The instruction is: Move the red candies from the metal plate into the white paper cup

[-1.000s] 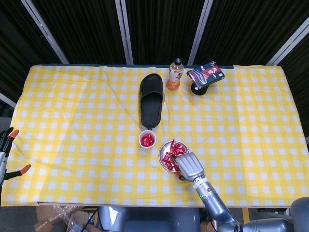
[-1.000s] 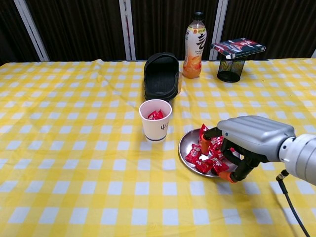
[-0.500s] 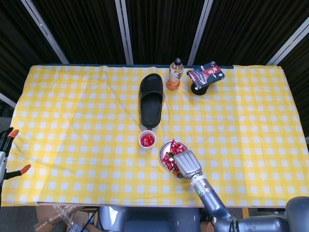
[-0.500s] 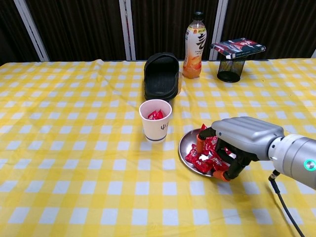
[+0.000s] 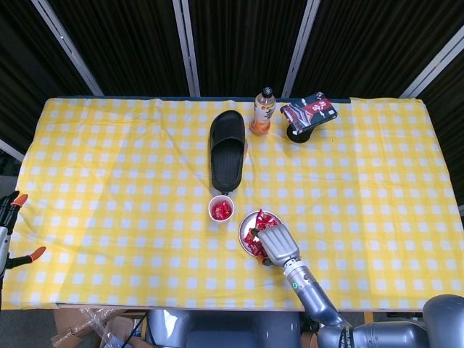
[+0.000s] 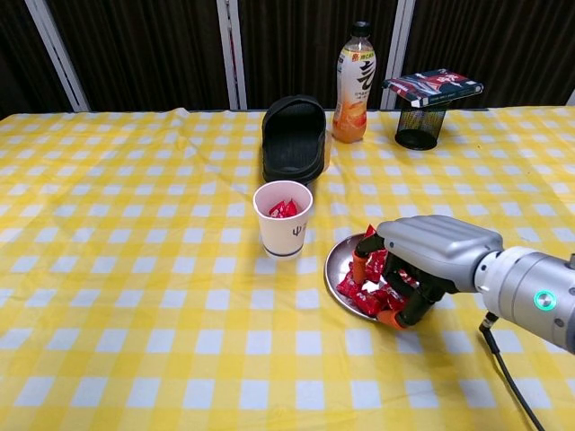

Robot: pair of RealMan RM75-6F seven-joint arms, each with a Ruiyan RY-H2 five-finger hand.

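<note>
A white paper cup stands upright near the table's middle with red candies inside. Just right of it lies the metal plate, piled with red wrapped candies. My right hand arches over the plate's right half, its orange-tipped fingers reaching down among the candies and touching them; thumb and fingers stay apart and no candy is lifted. It hides part of the pile. My left hand shows at the far left edge, off the table, fingers spread.
A black slipper lies behind the cup. An orange drink bottle and a black mesh holder topped by a printed packet stand at the back. Yellow checked cloth covers the table.
My right hand has slid left and further over the plate, and its fingers have sunk lower into the candy pile. The cup and the left hand have not moved.
</note>
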